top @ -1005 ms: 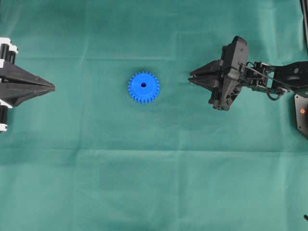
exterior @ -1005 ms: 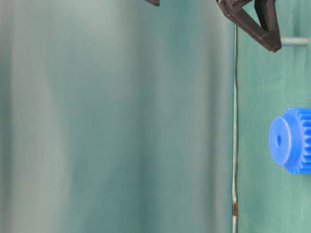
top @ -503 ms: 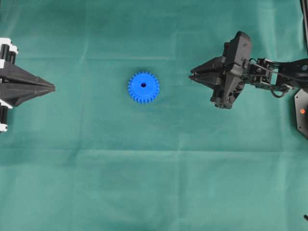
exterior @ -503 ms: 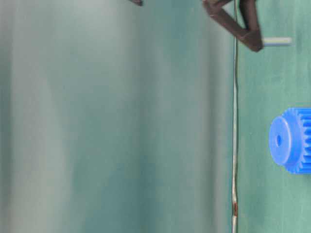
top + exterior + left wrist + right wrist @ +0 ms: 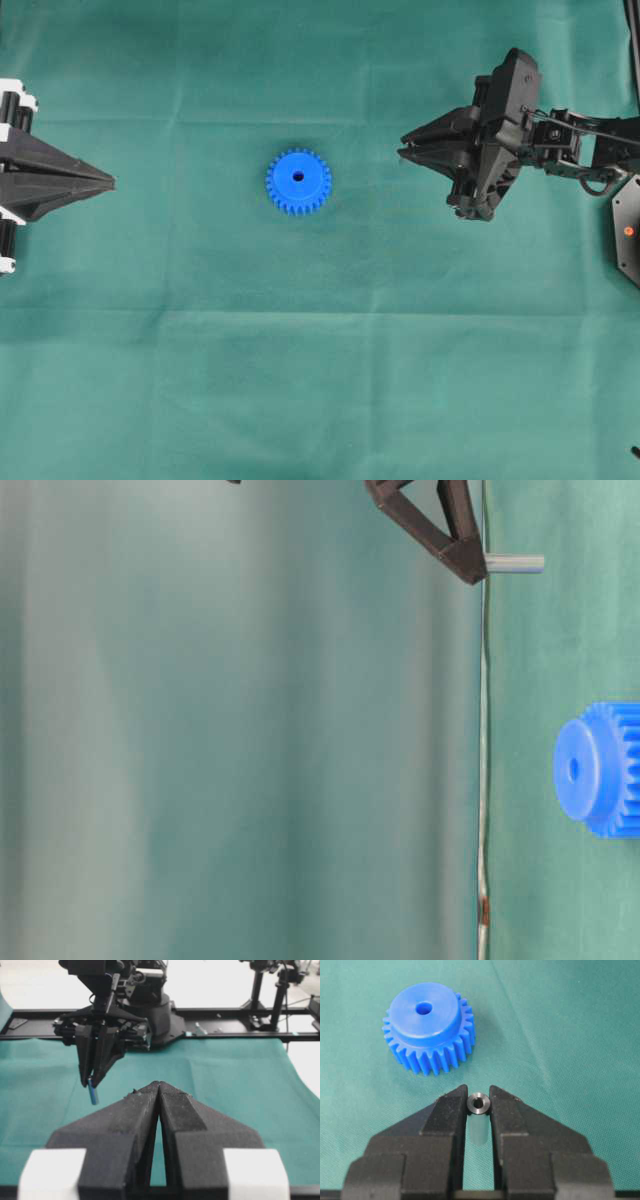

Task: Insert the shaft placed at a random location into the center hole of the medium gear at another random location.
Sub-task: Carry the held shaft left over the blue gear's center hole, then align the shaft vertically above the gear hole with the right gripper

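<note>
Since the right claw [image 5: 479,1096] already pinches the shaft [image 5: 479,1103] by its upper end above the desk [image 5: 300,380], right of the medium gear [image 5: 298,181], treat that stiff, slick, light pin gently while the left claw [image 5: 159,1091] rests closed.

The gear [image 5: 605,769] is cut off at the table-level view's 3 o'clock edge; the left half is blurred.
</note>
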You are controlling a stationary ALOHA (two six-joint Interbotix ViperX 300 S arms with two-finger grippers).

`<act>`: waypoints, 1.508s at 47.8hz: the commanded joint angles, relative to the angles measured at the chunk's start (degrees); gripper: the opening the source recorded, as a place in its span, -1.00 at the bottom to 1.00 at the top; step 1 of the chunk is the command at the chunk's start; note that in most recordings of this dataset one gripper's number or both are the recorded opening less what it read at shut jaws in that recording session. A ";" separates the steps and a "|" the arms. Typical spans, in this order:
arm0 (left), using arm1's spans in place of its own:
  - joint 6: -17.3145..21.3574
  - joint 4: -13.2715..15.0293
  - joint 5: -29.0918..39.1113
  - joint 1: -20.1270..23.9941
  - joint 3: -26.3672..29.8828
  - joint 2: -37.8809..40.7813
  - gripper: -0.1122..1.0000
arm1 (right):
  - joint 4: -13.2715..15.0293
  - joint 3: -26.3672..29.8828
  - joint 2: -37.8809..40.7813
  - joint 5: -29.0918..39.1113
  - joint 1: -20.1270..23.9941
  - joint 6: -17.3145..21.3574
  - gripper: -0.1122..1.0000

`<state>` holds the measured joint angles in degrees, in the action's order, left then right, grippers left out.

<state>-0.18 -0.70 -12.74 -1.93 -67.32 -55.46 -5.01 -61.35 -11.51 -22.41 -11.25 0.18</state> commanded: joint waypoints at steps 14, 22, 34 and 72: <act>-0.09 -0.09 -0.35 0.18 1.14 0.62 -0.80 | -0.09 5.19 2.72 -0.35 0.88 -0.44 -0.54; -0.09 -0.09 -0.35 0.18 1.14 0.53 -0.80 | -0.09 9.84 6.42 -0.09 2.11 -0.44 -0.54; -0.09 -0.09 -0.35 0.18 1.14 0.62 -0.80 | -0.09 17.14 11.51 0.53 3.69 -0.44 -0.54; -0.18 -0.09 -0.09 0.18 1.23 0.44 -0.80 | -0.09 24.43 18.19 1.58 4.22 -0.44 -0.54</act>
<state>-0.26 -0.70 -12.48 -1.85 -67.32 -55.37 -5.10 -38.14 7.47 -20.57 -7.12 0.18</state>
